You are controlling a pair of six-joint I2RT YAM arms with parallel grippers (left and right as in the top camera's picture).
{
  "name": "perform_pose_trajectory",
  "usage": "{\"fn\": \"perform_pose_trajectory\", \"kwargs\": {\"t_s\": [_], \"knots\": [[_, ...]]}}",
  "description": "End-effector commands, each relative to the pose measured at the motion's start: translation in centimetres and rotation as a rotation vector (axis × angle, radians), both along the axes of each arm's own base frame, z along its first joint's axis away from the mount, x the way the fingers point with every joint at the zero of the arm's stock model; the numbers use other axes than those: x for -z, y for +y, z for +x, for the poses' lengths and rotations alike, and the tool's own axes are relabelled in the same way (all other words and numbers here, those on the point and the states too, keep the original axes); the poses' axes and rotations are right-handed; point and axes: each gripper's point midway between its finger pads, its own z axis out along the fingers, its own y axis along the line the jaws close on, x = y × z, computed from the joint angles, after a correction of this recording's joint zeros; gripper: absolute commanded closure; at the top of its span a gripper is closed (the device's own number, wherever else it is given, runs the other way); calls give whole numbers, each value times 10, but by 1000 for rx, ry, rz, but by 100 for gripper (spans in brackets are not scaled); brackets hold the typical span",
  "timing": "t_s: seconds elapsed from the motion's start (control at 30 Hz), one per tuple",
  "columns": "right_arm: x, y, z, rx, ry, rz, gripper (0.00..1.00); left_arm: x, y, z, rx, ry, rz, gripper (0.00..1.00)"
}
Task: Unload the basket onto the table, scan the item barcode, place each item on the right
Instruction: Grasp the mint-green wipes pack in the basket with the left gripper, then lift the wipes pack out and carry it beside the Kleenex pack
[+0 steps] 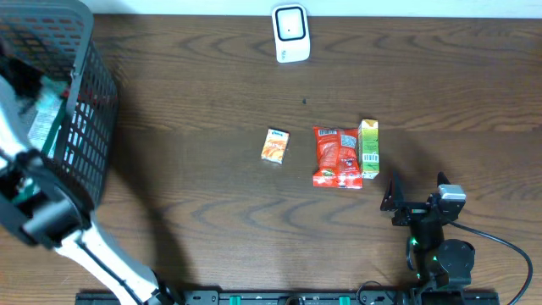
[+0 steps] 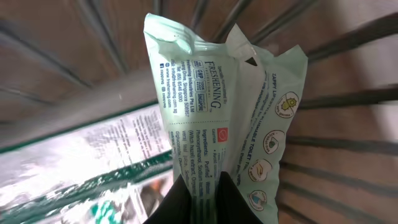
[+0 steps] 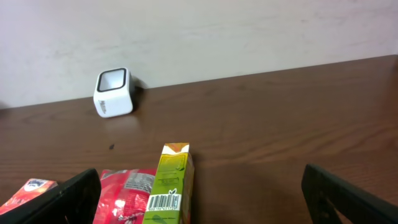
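Note:
My left gripper (image 2: 208, 190) is shut on the lower edge of a pale green wipes packet (image 2: 211, 93) inside the grey wire basket (image 1: 93, 102). The packet stands up in front of the basket's bars, printed text facing me; no barcode shows on this side. The white barcode scanner (image 1: 290, 32) sits at the table's far edge, also seen as the white scanner (image 3: 113, 92) in the right wrist view. My right gripper (image 1: 417, 191) rests near the front right, open and empty, its fingers (image 3: 62, 199) spread wide.
A green juice carton (image 1: 368, 148) with its barcode up, a red snack packet (image 1: 337, 157) and a small orange packet (image 1: 274, 145) lie mid-table. Another green-and-white pack (image 2: 81, 168) lies in the basket beside the wipes.

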Motion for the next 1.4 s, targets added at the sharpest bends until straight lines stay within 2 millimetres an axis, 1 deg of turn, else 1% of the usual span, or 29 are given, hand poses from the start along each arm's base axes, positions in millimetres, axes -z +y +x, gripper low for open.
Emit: {"fn": "perform_pose_trajectory", "kwargs": {"t_s": [0.0,0.07,0.17,0.27,0.3,0.33,0.37,0.4,0.43,0.47,0.5,0.53,0.6,0.63,0.67,0.73,0.8,0.87,0.9,0.93,1.03,1.1,1.2,1.3,1.37], "knots": [[1,0,0,-1,0,-11,1,-113,-12,-22,-12,-171,132,90],[0,0,0,-1,0,-11,1,-150,-22,-37,-20,-228,166,91],[1,0,0,-1,0,-11,1,-199,-42,-62,-50,-329,180,90],[0,0,0,-1,0,-11,1,-247,-78,-84,8,-433,202,90],[0,0,0,-2,0,-11,1,-258,-90,-91,28,-455,206,90],[0,0,0,-1,0,-11,1,-266,-103,-97,56,-466,210,90],[1,0,0,-1,0,-11,1,-272,-121,-103,103,-471,212,90],[1,0,0,-1,0,-11,1,-275,-136,-108,140,-468,209,90],[0,0,0,-1,0,-11,1,-275,-153,-112,184,-455,204,90],[0,0,0,-1,0,-11,1,-270,-178,-116,253,-427,186,90],[0,0,0,-1,0,-11,1,-267,-187,-117,276,-416,174,90],[0,0,0,-1,0,-11,1,-260,-207,-118,330,-386,149,90],[0,0,0,-1,0,-11,1,-245,-241,-116,447,-331,122,90],[1,0,0,-1,0,-11,1,-234,-261,-113,516,-296,105,90],[1,0,0,-1,0,-11,1,-224,-275,-112,561,-267,91,90],[1,0,0,-1,0,-11,1,-192,-308,-107,661,-177,61,90],[0,0,0,-1,0,-11,1,-154,-332,-103,729,-76,57,90],[0,0,0,-1,0,-11,1,-116,-350,-98,776,19,73,90],[1,0,0,-1,0,-11,1,-93,-360,-94,803,64,79,90],[0,0,0,-1,0,-11,1,-78,-368,-92,823,91,78,90],[0,0,0,-1,0,-11,1,-18,-396,-87,897,188,65,90],[0,0,0,-1,0,-11,1,13,-408,-83,939,235,66,90],[0,0,0,-1,0,-11,1,52,-423,-76,1031,298,92,90],[0,0,0,-1,0,-11,1,79,-429,-73,1058,354,90,90],[1,0,0,-1,0,-11,1,93,-430,-69,1082,376,97,89]]}}
